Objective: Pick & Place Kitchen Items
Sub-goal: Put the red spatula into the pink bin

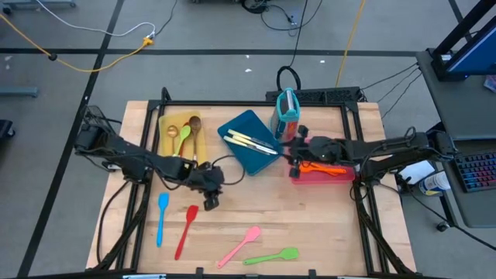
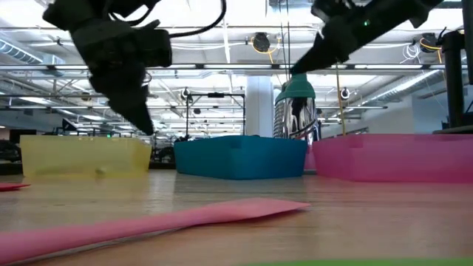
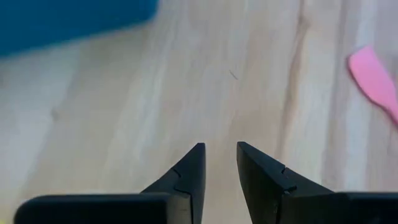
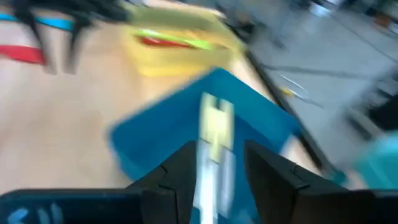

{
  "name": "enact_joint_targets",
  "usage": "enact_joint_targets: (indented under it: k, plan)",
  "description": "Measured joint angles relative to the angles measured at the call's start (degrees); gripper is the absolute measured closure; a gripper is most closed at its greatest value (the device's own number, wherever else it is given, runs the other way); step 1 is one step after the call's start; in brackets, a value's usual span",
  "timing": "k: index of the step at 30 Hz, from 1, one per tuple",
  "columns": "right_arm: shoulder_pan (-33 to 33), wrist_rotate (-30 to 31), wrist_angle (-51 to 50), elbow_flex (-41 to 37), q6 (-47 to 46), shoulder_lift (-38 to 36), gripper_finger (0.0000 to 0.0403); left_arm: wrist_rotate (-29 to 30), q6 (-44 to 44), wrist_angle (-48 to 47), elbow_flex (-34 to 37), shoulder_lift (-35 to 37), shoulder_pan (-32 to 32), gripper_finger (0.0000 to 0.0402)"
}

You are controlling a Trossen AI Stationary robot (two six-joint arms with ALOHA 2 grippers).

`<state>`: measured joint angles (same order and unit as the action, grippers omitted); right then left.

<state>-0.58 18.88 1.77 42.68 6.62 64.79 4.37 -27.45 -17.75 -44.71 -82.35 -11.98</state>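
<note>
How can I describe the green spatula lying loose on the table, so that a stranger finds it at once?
Start at the wooden table and go to its near edge, away from the coloured trays. The green spatula lies there beside a pink spatula. It is the only green utensil outside a tray; the other green one lies in the yellow tray.

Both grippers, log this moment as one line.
left gripper: open, empty, over bare table | right gripper: open, by red tray | loose: pink spatula

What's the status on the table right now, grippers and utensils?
Left gripper open, empty, over bare table. Right gripper open between blue tray and red tray. Four utensils loose up front. Nothing blocking.
</note>
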Motion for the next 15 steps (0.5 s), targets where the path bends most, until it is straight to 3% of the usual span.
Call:
enact_joint_targets:
  k: [4, 8, 15]
  plan:
    - [1.1, -7.2, 4.9, 0.0, 2.0, 0.6, 0.0275, -0.4, -7.5, -7.5, 0.0, -0.3, -2.0, 0.0309]
    - [2.7, -7.1, 5.2, 0.0, 3.4, 1.3, 0.0274, -2.9, -12.8, -14.0, 0.0, -0.3, -4.2, 0.0298]
    - [4.0, -7.1, 5.6, -0.1, 4.8, 3.4, 0.0241, -5.0, -21.1, -20.8, 0.0, -0.3, -6.6, 0.0217]
